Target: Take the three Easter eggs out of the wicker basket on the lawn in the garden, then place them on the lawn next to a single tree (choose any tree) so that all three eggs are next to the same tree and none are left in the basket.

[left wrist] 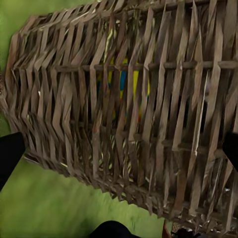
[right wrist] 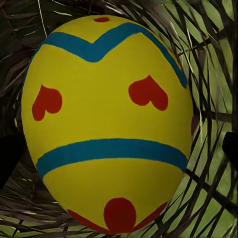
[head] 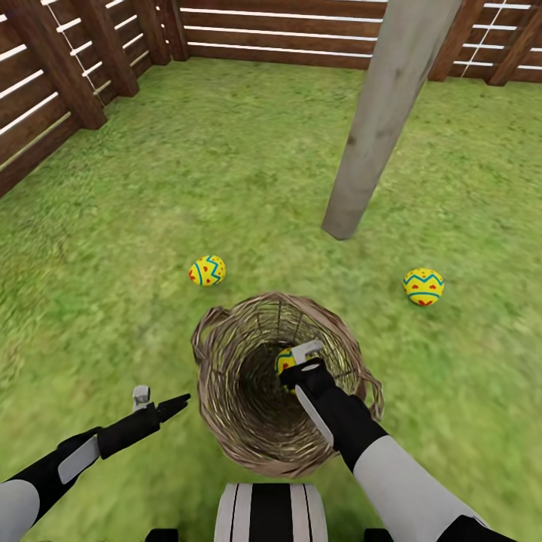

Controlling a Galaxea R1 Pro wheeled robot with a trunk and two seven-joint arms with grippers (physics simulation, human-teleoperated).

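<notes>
Wicker basket [head: 248, 391] holds an egg [head: 285, 360], the right gripper [head: 295, 366] around it, grip unclear; next, lift toward the tree [head: 376, 143].

Wicker basket [head: 226, 384] walls ring my right arm; its open mouth is the one way in or out. An egg [right wrist: 106, 124] sits straight ahead of my right jaws. Open lawn [head: 113, 248] lies around the grey trunk [head: 376, 143].

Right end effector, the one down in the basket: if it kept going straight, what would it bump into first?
Most likely the yellow egg in the basket; the right end effector points straight at it from very close.
</notes>
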